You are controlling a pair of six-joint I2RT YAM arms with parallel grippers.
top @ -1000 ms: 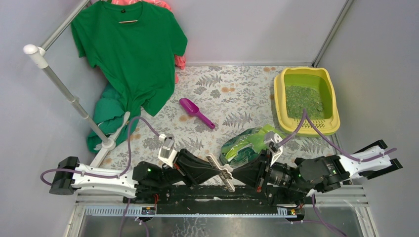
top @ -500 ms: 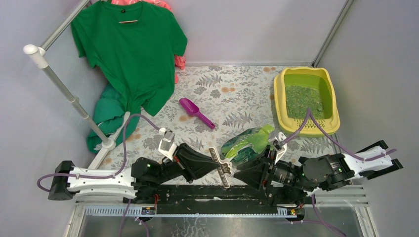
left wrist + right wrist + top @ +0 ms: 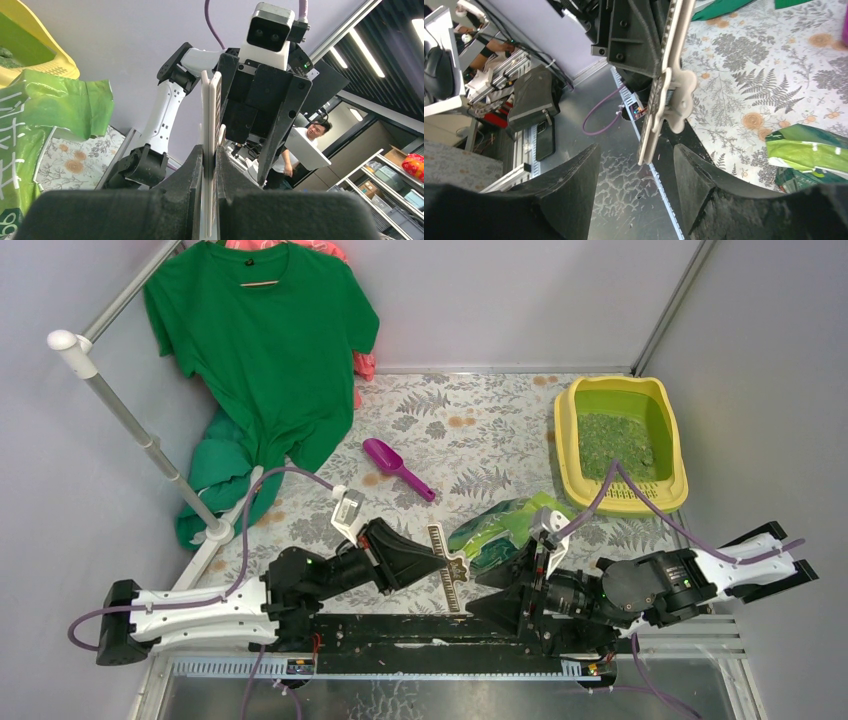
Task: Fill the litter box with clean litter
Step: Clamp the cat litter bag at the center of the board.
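Scoop (image 3: 398, 469) on mat (image 3: 480, 430); clip (image 3: 212, 125) in L gripper (image 3: 210, 170); print on bag (image 3: 500, 530) illegible.

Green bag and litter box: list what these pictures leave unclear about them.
- Green bag near end: top view, covered by the right arm; both wrist views crop the bag.
- Its print: left wrist view, cut by the left edge, unreadable.
- Litter depth: top view, too small to judge.
- Litter box: left wrist view shows one corner, cut by the edge.
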